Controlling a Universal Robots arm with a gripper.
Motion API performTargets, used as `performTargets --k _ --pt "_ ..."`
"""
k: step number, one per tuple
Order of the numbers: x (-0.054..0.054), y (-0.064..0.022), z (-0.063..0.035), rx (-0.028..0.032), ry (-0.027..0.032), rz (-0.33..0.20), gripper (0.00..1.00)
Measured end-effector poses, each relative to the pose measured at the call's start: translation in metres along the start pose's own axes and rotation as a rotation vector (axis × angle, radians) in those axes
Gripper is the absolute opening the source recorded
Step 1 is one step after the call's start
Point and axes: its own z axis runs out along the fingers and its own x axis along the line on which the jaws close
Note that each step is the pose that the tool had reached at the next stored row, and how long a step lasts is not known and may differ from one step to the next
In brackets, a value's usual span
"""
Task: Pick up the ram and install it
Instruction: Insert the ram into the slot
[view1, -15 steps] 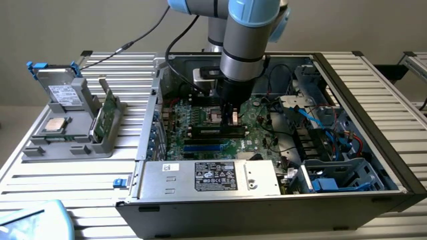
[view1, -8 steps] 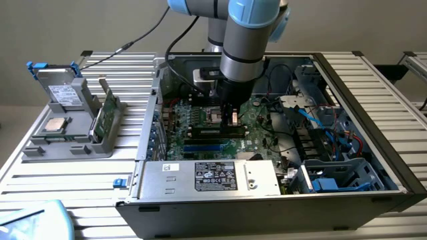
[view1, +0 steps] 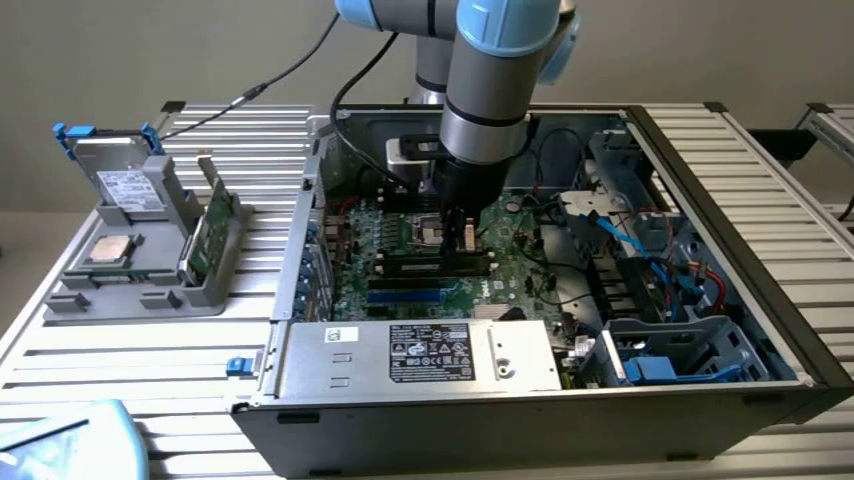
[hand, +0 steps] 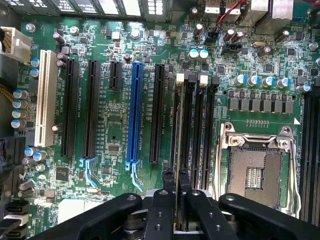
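One gripper, barely open, astride the ram

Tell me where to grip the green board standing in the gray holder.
The green board: pinch its top long edge, jaws across the flat faces, coming from above. It stands on edge, its lower edge sunk in the gray holder.
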Motion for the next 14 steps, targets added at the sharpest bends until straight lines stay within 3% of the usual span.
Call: performTargets --k 2,5,6,8,14 --pt "0.000 0.0000 0.0000 0.0000 0.0000 0.000 0.28" --pt "0.000 0.0000 0.0000 0.0000 0.0000 0.000 0.34" --pt "0.000 0.0000 -0.0001 0.0000 0.0000 0.000 0.40" --pt "0.000 0.0003 -0.0028 0.0001 -0.0002 0.000 0.40" --pt "-0.001 0.0055 -0.0261 -0.0001 0.0001 0.000 0.40"
